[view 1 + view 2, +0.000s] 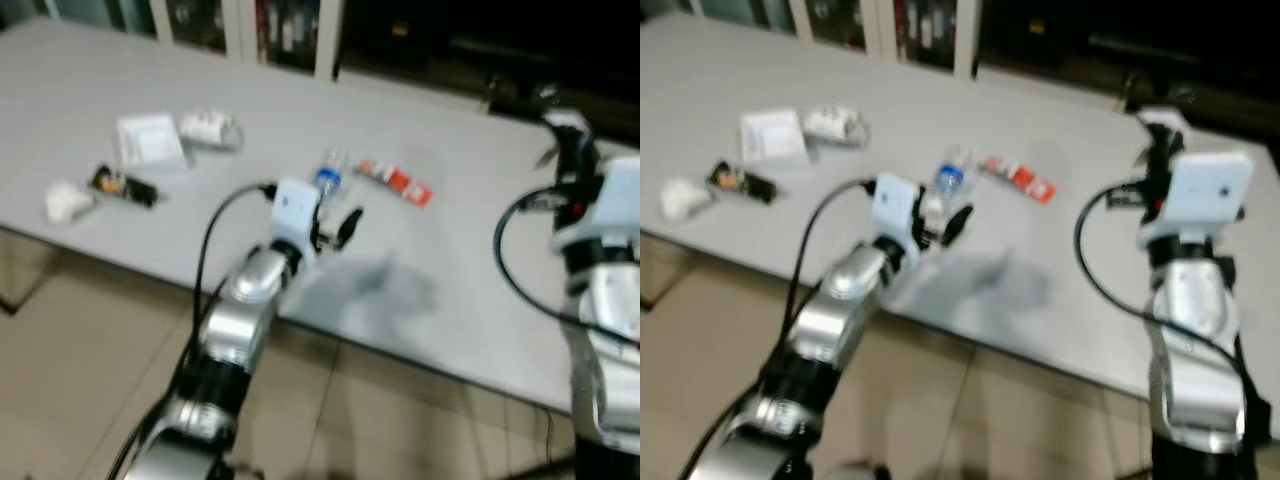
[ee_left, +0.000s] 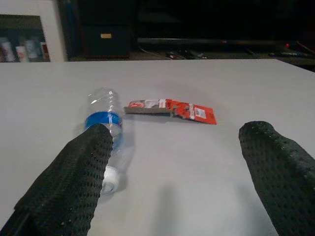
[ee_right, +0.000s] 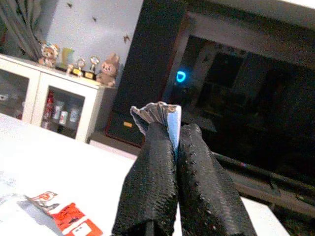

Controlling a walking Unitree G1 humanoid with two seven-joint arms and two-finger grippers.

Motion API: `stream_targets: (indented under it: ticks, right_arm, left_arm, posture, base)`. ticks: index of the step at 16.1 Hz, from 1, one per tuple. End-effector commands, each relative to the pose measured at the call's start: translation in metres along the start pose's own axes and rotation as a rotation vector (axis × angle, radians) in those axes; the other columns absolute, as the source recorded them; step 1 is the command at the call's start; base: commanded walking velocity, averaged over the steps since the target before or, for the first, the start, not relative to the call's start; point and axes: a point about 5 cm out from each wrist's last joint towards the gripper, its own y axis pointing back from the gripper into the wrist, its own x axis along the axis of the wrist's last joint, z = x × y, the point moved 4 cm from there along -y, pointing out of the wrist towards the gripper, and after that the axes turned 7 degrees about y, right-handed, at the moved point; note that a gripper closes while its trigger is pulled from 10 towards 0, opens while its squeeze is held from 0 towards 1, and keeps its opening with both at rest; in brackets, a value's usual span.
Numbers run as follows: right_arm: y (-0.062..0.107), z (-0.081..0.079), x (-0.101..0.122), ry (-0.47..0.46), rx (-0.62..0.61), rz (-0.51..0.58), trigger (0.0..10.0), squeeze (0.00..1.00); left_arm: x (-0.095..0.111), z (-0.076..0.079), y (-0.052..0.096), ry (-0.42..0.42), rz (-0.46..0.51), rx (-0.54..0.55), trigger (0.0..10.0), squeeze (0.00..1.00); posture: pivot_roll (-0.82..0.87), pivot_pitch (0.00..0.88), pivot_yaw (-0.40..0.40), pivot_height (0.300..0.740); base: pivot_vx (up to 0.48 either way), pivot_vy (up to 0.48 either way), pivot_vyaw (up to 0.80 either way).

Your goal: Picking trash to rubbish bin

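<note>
A clear plastic bottle point(image 1: 328, 178) with a blue label lies on the grey table point(image 1: 460, 290). Just to the right of it lies a flat red and white wrapper point(image 1: 397, 182). My left gripper point(image 1: 335, 228) hovers low over the table, open, its fingers pointing at both. In the left wrist view the bottle point(image 2: 106, 128) lies by one finger and the red wrapper point(image 2: 172, 109) is further ahead. My right gripper point(image 1: 1155, 135) is raised at the table's right side, shut on a small silvery blue scrap point(image 3: 160, 113).
More litter lies at the table's left: a white paper packet point(image 1: 150, 138), crumpled white plastic point(image 1: 210, 128), a dark snack wrapper point(image 1: 125, 186) and a white wad point(image 1: 65, 202). The table's near edge runs above a beige tiled floor point(image 1: 90, 350). Cabinets stand behind.
</note>
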Motion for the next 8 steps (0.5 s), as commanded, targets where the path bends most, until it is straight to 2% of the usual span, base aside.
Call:
stream_targets:
  ticks: [1, 2, 8]
  right_arm:
    - [-0.0008, -0.0006, 0.0021, -0.003, 0.002, 0.003, 10.0, 0.00]
    - [-0.0011, -0.0008, 0.0020, -0.004, 0.002, 0.002, 10.0, 0.00]
    - [-0.0029, -0.0047, -0.0002, -0.011, 0.013, -0.006, 10.0, 0.00]
  left_arm:
    - [0.0057, -0.0002, -0.0019, -0.007, 0.014, -0.005, 10.0, 0.00]
    - [0.0056, -0.0003, -0.0021, -0.006, 0.014, -0.005, 10.0, 0.00]
    - [0.0051, -0.0043, -0.0028, -0.001, 0.013, 0.026, 10.0, 0.00]
  posture:
    - [0.16, 0.090, -0.077, 0.740]
    - [0.17, 0.089, -0.077, 0.740]
    - [0.17, 0.093, -0.081, 0.740]
  base:
    - [0.469, 0.000, 0.00]
    - [0.469, 0.000, 0.00]
    - [0.000, 0.000, 0.00]
